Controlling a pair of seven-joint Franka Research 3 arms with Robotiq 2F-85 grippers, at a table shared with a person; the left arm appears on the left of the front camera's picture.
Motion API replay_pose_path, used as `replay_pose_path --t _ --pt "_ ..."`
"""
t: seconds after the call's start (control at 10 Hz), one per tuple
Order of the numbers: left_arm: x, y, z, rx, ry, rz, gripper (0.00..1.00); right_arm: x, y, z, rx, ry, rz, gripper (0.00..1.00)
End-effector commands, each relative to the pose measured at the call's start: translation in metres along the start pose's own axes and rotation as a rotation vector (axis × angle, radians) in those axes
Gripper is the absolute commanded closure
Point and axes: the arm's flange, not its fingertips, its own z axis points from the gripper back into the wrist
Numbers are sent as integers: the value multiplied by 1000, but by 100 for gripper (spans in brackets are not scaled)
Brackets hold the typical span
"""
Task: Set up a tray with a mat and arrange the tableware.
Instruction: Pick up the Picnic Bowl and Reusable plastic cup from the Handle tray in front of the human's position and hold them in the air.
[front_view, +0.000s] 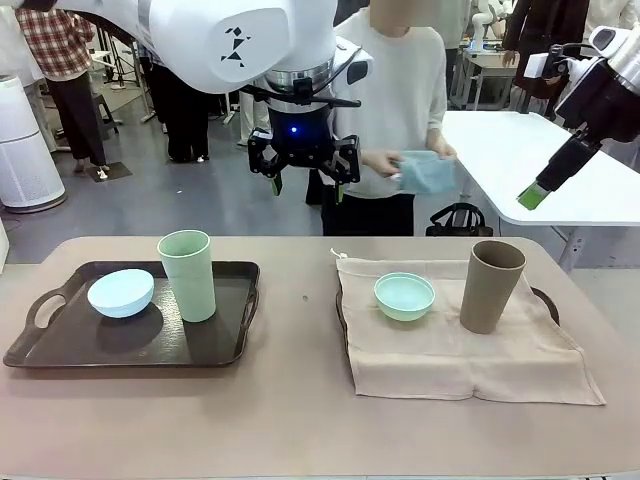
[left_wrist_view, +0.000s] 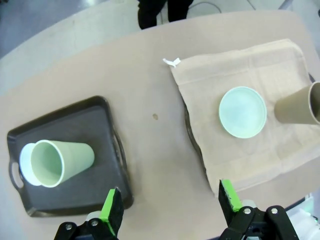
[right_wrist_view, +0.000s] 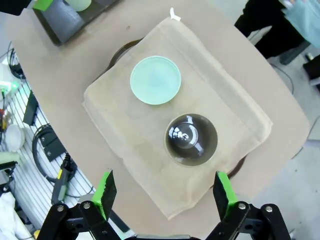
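Table (front_view: 300, 420), mat (front_view: 450, 360) overhanging likely tray (front_view: 546, 300), open middle strip

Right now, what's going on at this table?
Both arms hang above the table, left pincer and right pincer open and empty. The pale blue bowl and pale green cup stand on the bare dark tray. The mint green bowl and brown cup stand on the beige mat draped over the other tray. The person at the far side holds a light blue cloth.
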Motion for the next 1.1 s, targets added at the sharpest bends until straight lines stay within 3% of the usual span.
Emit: replay_pose_path --t 0.0,0.2,0.3,0.6,0.8,1.0 --pt "-2 3 0 -4 2 0 0 1 -5 0 -18 6 11 0" --pt "0 0 0 0 0 0 0 0 0 0 0 0 -1 0" --pt "2 26 7 -56 36 14 0 -11 -4 2 -41 27 -88 0" --pt "-15 151 39 -75 147 52 0 -30 -11 5 -43 98 -246 0" --pt "-37 230 56 -56 158 92 0 -42 -12 -2 30 149 -243 0" --pt "-68 298 72 -171 131 211 0 -58 -22 14 184 59 -303 0"
